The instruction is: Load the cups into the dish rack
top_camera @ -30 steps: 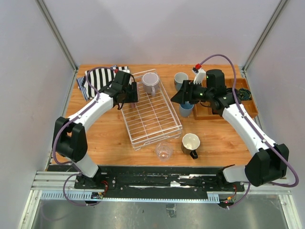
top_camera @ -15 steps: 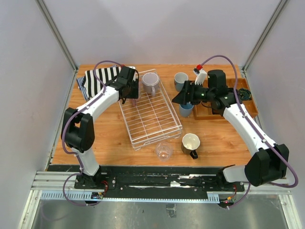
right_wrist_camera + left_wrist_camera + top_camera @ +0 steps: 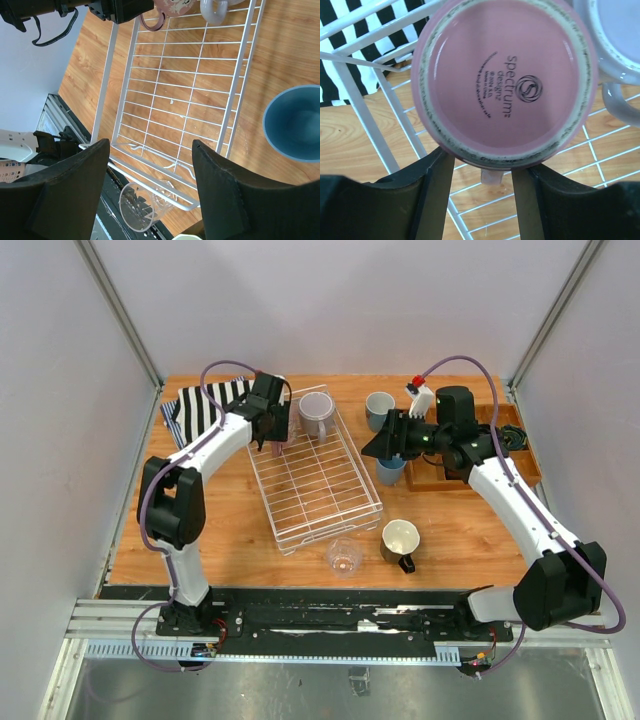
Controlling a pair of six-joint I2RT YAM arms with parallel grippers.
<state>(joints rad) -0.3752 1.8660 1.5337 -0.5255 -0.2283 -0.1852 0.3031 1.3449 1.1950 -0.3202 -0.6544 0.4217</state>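
My left gripper (image 3: 276,438) is shut on the upturned pink mug (image 3: 505,80) at the far-left corner of the dish rack (image 3: 330,531). Its fingers (image 3: 437,185) flank the handle, and the mug's base hides their tips. I cannot tell whether the mug rests on the wires. A grey-lilac cup (image 3: 317,412) stands in the rack beside it. My right gripper (image 3: 378,443) hangs open and empty over the light blue tumbler (image 3: 390,471), just right of the rack. The blue-grey mug (image 3: 379,410), the dark mug (image 3: 401,541) and the clear glass (image 3: 343,556) stand on the table.
A black-and-white striped cloth (image 3: 205,405) lies left of the rack. A brown wooden tray (image 3: 512,455) sits at the right edge under my right arm.
My left arm swung further over the rack's far-left corner with the pink mug, and its jaws drew in a little. The right arm stayed almost still.
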